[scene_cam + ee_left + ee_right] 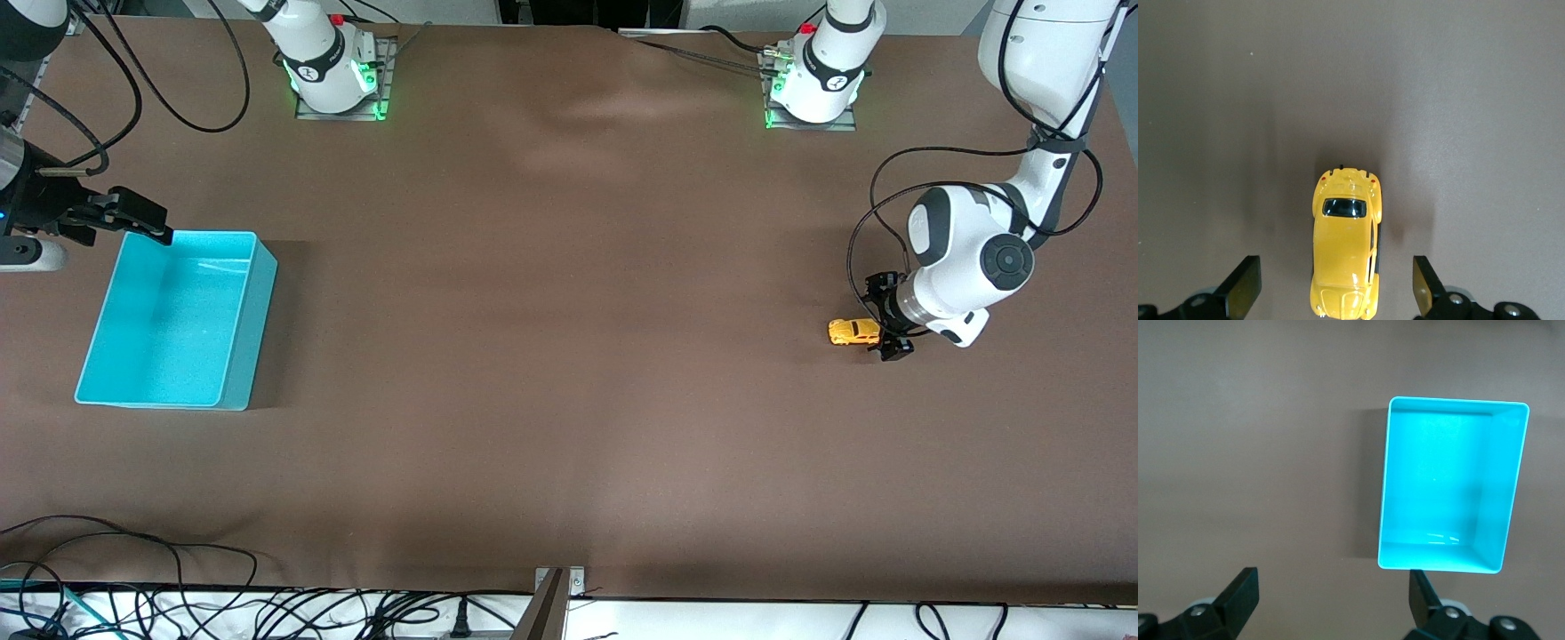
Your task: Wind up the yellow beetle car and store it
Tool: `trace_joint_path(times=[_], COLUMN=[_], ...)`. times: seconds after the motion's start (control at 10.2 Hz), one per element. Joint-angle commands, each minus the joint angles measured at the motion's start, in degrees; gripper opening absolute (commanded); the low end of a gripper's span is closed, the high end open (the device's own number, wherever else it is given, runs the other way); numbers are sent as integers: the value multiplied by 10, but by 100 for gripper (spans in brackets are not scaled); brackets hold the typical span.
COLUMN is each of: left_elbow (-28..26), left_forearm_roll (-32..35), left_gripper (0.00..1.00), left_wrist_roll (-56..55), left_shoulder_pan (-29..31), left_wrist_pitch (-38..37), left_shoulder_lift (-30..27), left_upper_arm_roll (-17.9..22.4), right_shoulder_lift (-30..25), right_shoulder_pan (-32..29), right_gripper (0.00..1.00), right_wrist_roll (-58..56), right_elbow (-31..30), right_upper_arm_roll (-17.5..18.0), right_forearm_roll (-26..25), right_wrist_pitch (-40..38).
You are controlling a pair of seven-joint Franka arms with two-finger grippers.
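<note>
Your left end effector (1331, 290) sits low, fingers apart around the car (853, 332), lower right of frame. Next: close squarely on it. The right end effector (1331, 603) waits apart by the bin (178, 320).

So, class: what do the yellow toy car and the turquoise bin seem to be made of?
The yellow beetle car looks like glossy painted metal or hard plastic: highlights glint on its roof. Which one, the pictures leave open. The turquoise bin looks like smooth moulded plastic, with thin even walls and a soft sheen.

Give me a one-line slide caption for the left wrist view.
Open left gripper straddling the yellow car on the brown table.
</note>
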Motion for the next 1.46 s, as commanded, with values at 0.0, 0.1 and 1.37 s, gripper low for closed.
trace_joint_path(times=[0.0,0.1,1.37], left_elbow=[-22,-31,-35], left_forearm_roll=[23,44,46], left_gripper=[98,98,0], left_wrist_roll=[-11,-11,-39], left_shoulder_pan=[1,1,2], left_wrist_pitch=[14,17,25], left_shoulder_lift=[-15,-15,-52], left_upper_arm_roll=[-1,-1,-56], right_shoulder_lift=[-10,-10,-10], right_shoulder_pan=[-3,-3,-3], right_gripper=[100,100,100], right_wrist_roll=[5,5,5], right_elbow=[-5,-5,-5], right_upper_arm_roll=[1,1,1], right_forearm_roll=[10,9,9], right_wrist_pitch=[1,0,1])
